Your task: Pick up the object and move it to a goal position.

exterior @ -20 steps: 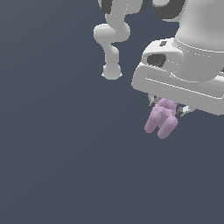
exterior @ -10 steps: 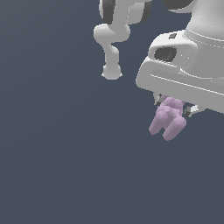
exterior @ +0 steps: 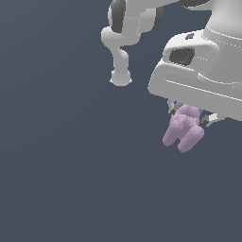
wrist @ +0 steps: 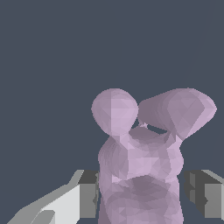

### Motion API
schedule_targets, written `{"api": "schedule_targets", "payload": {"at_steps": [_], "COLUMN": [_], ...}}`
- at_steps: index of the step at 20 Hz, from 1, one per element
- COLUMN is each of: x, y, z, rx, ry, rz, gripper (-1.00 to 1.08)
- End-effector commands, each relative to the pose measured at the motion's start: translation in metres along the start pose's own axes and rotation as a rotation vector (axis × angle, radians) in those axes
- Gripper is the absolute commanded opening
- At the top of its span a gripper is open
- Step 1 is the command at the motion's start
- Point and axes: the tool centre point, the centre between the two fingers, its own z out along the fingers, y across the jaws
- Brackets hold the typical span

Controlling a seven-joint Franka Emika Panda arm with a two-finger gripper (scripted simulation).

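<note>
The tool (exterior: 189,116) pinches the object (exterior: 183,127) by its upper body, so both rounded lobes hang free below, at the exterior view's right, apparently lifted above the dark surface (exterior: 71,179) for carrying to the goal

Both renders are evenly and softly lit, neither dim nor harsh, against a flat slate-blue backdrop that carries no cast shadows. In the exterior view the white arm (exterior: 124,42) is brightest on its upper faces and greys underneath, so light falls from above. No glare, no blur, no edge distortion; everything is sharp. In the wrist view the lilac object (wrist: 142,159) shows coarse faceted shading, darker in its creases and lower body.
</note>
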Motion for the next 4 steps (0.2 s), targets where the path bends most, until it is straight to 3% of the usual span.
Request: {"api": "schedule_targets", "payload": {"at_steps": [1, 4], "x": [0.0002, 0.0003], "y": [-0.0003, -0.0004], "z": [-0.0009, -0.0010], "rx": [0.000, 0.000], "ry": [0.001, 0.001], "rz": [0.000, 0.000], "gripper": [-1.00, -1.00]}}
